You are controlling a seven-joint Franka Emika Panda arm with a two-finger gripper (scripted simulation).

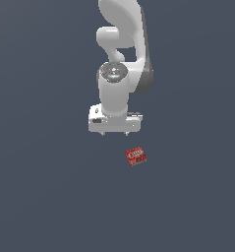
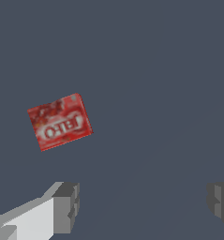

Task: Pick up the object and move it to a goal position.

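Wrist view, nearest first: the gripper (image 2: 141, 206) has its two grey fingers (image 2: 66, 206) spread wide, one at each side of the frame, with bare dark floor (image 2: 155, 70) between them. Nothing is held. The pads are blocky and grey; the one finger shows a pale white link behind it.

Further out on the floor lies the red box (image 2: 60, 122), flat, label side up, with white lettering across a red face. It is turned a little askew to the finger line. It sits clear of both fingers, not between them, offset toward the finger with the white link.

Exterior view: the white arm (image 1: 121, 49) hangs down from the top of the picture, wrist pointed at the floor, with the hand body (image 1: 114, 122) square and pale and only small finger tips showing below it. Taking the hand as the dial centre, the red box (image 1: 135, 156) lies at about 5 o'clock, near but apart from the hand. It rests on the floor, tilted in plan. The floor is one even slate grey all round.
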